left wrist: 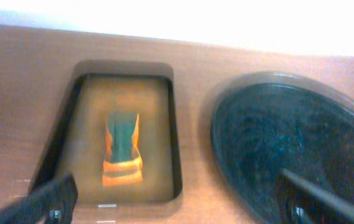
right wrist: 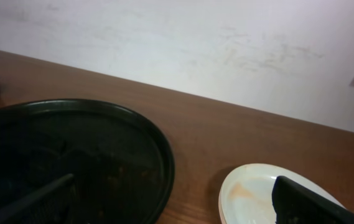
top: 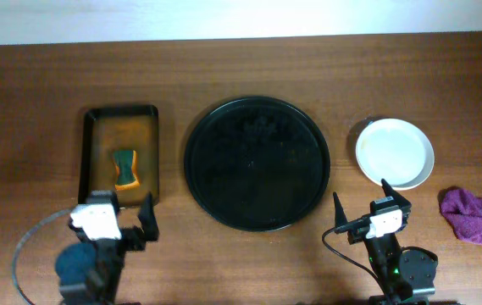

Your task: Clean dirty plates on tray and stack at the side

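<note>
Overhead: plate (top: 395,152), perhaps stained, just beyond open right fingers (top: 340,213); left fingers (top: 148,217) open.

The table (top: 241,76) is smooth wood, the plate (top: 395,152) glossy, the cloth (top: 475,216) fuzzy.

You see a brown wooden table (top: 241,76) with a fine grain across the whole scene, and along its far edge a plain, brightly lit white wall (right wrist: 183,37).

White plate (right wrist: 251,193), lower part off-frame
</note>
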